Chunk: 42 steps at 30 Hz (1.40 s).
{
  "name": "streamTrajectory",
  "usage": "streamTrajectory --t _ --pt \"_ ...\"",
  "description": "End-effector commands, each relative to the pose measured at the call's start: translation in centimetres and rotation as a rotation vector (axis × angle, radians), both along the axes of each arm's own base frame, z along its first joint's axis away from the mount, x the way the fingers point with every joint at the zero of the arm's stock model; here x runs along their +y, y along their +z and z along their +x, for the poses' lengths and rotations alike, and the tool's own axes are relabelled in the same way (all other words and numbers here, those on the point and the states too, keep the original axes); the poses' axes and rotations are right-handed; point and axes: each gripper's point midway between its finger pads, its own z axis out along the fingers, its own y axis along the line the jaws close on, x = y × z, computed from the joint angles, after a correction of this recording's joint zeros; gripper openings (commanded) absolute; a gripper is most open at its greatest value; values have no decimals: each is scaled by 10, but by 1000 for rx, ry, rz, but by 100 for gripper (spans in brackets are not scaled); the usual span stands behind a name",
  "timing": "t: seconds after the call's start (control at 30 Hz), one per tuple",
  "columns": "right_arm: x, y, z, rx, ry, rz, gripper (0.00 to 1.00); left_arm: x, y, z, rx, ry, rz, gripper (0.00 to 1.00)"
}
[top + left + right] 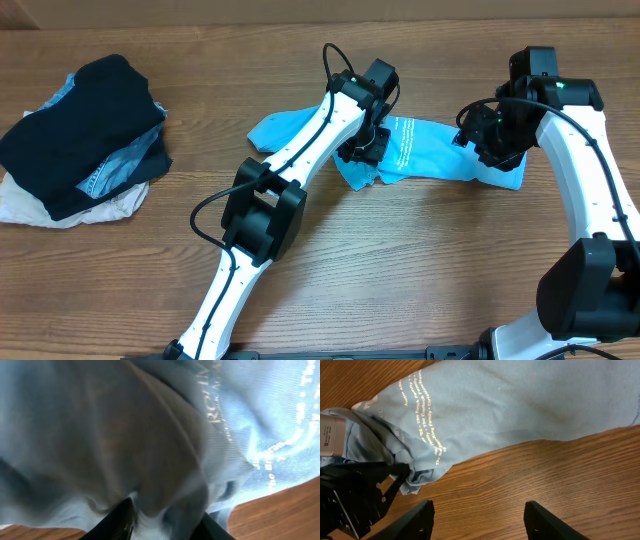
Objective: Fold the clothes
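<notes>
The T-shirt point(440, 150) is thin, soft knit cloth in light sky blue. It lies crumpled in a long, uneven strip on the wooden table point(400, 270), near the middle and a little to the right. Small rows of white and orange lettering point(427, 425) run across it, too fine to read fully. Far at the left edge of the table there is a loose pile with a black garment point(90, 125) on top, a denim-blue piece point(115, 172) under it, and a cream one point(30, 205) at the bottom. The left arm reaches diagonally from the near edge, and the left gripper point(362, 148) points down into the left part of the T-shirt. In its wrist view the 2 fingers point(121, 519) are part open and closing, with a bunch of blue fabric loose between them. The cloth is so near the lens that it is blurred and shadowed, and it hides most of the fingers. The right arm bends in from the right side. The right gripper point(488, 140) hovers over the right end of the T-shirt, and its fingers point(420, 517) are spread wide above bare wood and hold nothing.
</notes>
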Motion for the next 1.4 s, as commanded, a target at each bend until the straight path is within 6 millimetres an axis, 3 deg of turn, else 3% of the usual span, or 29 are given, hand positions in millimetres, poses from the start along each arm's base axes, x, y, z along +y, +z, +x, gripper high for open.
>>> streamTrajectory --t 0.0,0.13,0.3,0.47,0.63,0.8,0.97,1.03,1.23,1.37 --pt "-2 15 4 -49 3 -7 62 8 1 5 -16 40 31 45" --pt "-2 15 5 -51 3 -7 62 7 3 6 -19 40 25 44" --pt "-2 15 5 -53 3 -7 62 -1 17 20 -76 39 -12 60" --pt "-2 15 5 -51 3 -7 62 7 16 31 -121 58 24 51" --pt "-2 15 3 -46 3 -7 62 15 15 35 -139 82 58 49" --pt "-3 15 4 -48 2 -11 62 -17 22 33 -108 41 -114 75" --pt "-6 14 3 -44 -2 -28 62 -24 29 43 -146 38 -156 77" --pt "-6 14 3 -45 -2 -29 62 -21 29 48 -156 75 -146 74" --pt "-6 14 4 -47 -2 -30 62 2 23 49 -167 143 -32 46" --pt "-7 14 4 -47 -2 -32 62 5 22 48 -164 148 -18 36"
